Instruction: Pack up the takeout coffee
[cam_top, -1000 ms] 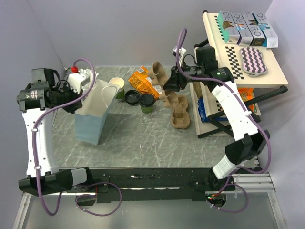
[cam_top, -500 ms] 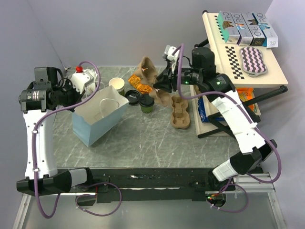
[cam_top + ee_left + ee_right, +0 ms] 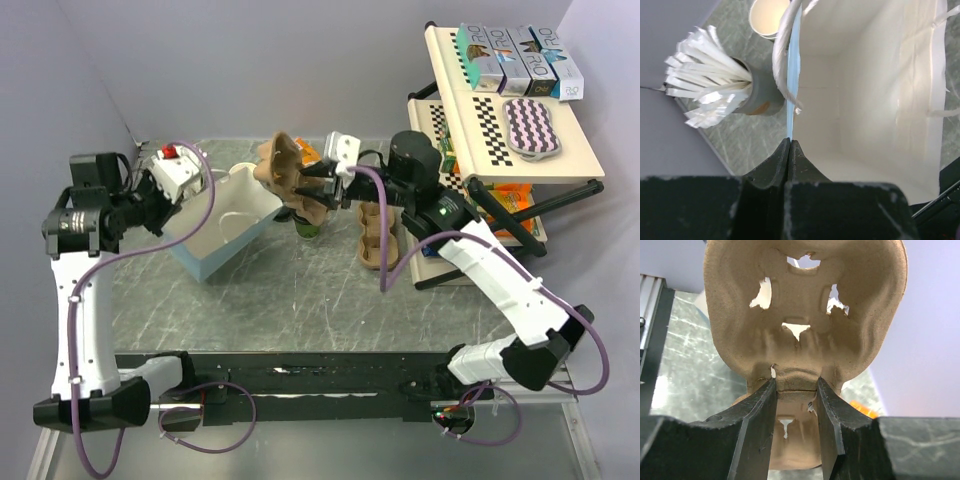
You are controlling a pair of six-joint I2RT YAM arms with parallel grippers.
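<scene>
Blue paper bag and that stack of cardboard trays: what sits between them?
In the top view, the lidded takeout coffee stands between the paper bag and the tray stack; the right gripper holds another tray raised beside it.

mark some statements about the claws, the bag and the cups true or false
1. The left claw is pinched shut on the rim of the paper bag. True.
2. The right claw holds a lidded cup. False: it grips a brown pulp cup carrier.
3. The takeout coffee is already inside the bag. False: the bag looks empty in the left wrist view, and the cup stands on the table, partly under the carrier.
4. A grey cup of white sticks stands beside the bag. True.
</scene>
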